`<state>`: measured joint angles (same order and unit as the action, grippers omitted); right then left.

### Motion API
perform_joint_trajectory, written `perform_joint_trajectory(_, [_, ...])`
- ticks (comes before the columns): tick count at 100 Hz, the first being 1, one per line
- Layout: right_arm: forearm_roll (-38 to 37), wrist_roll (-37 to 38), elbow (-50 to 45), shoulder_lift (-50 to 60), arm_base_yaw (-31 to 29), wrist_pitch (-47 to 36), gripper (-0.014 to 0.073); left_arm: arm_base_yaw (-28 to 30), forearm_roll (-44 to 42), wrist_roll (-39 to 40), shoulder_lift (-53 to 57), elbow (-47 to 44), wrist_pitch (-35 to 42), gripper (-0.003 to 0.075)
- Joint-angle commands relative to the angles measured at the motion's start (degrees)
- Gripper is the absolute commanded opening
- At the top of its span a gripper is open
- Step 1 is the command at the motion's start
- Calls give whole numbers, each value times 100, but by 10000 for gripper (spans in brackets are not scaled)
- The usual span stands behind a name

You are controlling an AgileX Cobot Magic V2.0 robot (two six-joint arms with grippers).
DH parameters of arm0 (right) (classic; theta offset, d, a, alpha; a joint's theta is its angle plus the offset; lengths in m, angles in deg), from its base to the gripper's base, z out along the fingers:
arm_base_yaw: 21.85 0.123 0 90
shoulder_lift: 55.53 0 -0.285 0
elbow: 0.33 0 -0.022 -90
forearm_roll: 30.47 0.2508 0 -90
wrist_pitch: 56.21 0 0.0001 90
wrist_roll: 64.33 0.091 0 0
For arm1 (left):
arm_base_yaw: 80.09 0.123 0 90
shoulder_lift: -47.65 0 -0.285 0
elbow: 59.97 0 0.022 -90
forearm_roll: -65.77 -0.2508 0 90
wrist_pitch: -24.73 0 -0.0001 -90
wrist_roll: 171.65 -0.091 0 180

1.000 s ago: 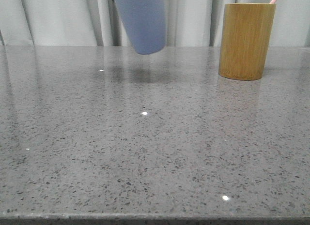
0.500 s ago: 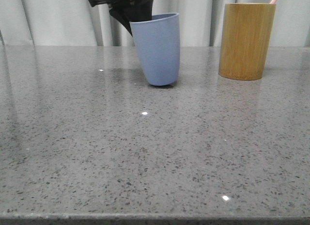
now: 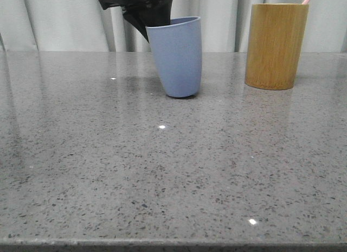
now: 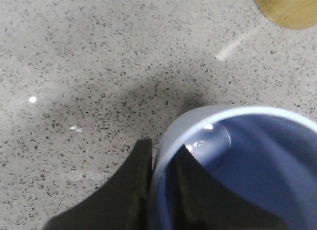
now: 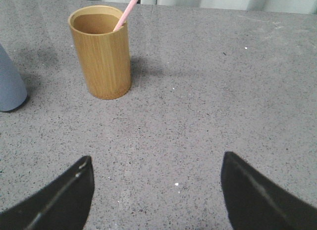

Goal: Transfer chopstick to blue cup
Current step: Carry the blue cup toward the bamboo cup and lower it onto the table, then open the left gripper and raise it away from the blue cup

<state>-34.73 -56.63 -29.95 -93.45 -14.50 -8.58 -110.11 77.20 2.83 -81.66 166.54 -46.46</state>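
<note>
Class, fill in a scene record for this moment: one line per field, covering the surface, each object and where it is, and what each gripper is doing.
surface: grey speckled table
blue cup: base on the table, tilted slightly, mouth up
left gripper: shut on the cup's rim, one finger inside, one outside
wooden holder: upright, to the right of the blue cup
chopstick: pink, leaning inside the wooden holder
right gripper: open, empty, over bare table short of the holder
task status: chopstick not yet moved

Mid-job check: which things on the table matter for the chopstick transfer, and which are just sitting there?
In the job:
- chopstick, standing in the wooden holder
- blue cup, left gripper jaws clamped on its rim
- right gripper, open

Just there:
- grey table
- curtain
</note>
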Motion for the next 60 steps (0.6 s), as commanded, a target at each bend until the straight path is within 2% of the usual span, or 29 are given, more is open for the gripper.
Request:
perform_joint_trajectory(1, [-106,-44,173,-64,14,-404,539,-68,103,58,343,195,228,21])
perform_joint_trajectory(14, [-106,-44,173,-64,14,-404,539,-73,103,58,343,195,252,146])
perform_joint_trajectory(25, [-106,-44,173,-64,14,-404,539,-73,103,58,343,195,252,323])
perform_joint_trajectory(38, [-106,-44,173,-64,14,-404,539,-73,125,58,343,195,258,490])
perform_joint_trajectory(47, [-106,-44,173,-64,14,-404,539,-82,137,58,343,195,269,540])
perform_joint_trajectory(60, [-106,-44,173,-64,14,-404,539,-82,176,58,343,195,273,540])
